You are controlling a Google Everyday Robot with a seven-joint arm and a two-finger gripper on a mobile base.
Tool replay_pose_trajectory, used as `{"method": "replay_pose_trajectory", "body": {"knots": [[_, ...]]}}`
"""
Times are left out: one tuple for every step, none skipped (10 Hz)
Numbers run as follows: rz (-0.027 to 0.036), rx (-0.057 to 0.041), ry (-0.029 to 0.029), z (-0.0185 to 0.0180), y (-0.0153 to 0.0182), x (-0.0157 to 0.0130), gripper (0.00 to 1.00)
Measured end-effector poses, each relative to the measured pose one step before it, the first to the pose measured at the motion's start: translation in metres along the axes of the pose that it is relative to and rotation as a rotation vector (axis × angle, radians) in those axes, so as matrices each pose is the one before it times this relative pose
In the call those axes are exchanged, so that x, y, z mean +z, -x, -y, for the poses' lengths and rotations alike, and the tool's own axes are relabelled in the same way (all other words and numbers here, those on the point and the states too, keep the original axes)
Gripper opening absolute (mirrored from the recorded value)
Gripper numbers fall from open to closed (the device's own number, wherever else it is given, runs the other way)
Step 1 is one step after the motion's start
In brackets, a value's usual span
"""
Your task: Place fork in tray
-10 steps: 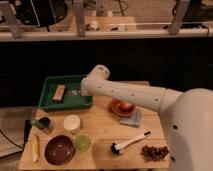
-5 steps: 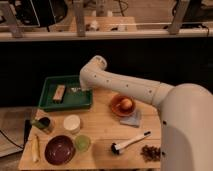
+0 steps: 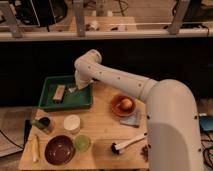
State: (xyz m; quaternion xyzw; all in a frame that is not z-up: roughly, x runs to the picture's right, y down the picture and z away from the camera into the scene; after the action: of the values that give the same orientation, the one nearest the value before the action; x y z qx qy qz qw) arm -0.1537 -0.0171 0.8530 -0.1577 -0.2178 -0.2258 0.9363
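The green tray [image 3: 50,103] sits at the table's back left, with a tan block [image 3: 59,93] lying in it. My gripper [image 3: 75,88] hangs at the end of the white arm [image 3: 117,80], well above the tray's right half, just right of the block. A small pale silvery sliver, the fork [image 3: 71,90], shows at the gripper's tip, over the tray floor. I cannot tell whether it is held or lying in the tray.
An orange bowl [image 3: 123,104] with a round item stands on a grey-blue cloth [image 3: 133,119]. In front are a white cup [image 3: 72,123], a green cup [image 3: 82,143], a dark-red bowl [image 3: 60,149], a white-handled brush [image 3: 127,143], a yellow stick [image 3: 35,148] and a dark jar [image 3: 43,123].
The arm has swung left and its body now fills the right of the view. The gripper stays well above the tray's right half.
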Motion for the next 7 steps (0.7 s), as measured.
{"method": "replay_pose_trajectory", "body": {"knots": [[0.01771,-0.04147,0.02308,0.00378,0.00482,0.0059,0.0],[0.00984,-0.02063,0.014,0.00232,0.00137,0.00342,0.0],[0.01292,-0.01726,0.01657,0.00231,0.0006,0.00427,0.0],[0.01321,-0.01109,0.01571,0.00149,-0.00103,0.00405,0.0],[0.00923,-0.0014,0.01084,0.00042,-0.00207,0.00339,0.0],[0.00821,0.0007,0.00966,-0.00049,-0.00189,0.00364,0.0],[0.01194,-0.00026,0.0136,-0.00074,-0.00273,0.00564,0.0]]}}
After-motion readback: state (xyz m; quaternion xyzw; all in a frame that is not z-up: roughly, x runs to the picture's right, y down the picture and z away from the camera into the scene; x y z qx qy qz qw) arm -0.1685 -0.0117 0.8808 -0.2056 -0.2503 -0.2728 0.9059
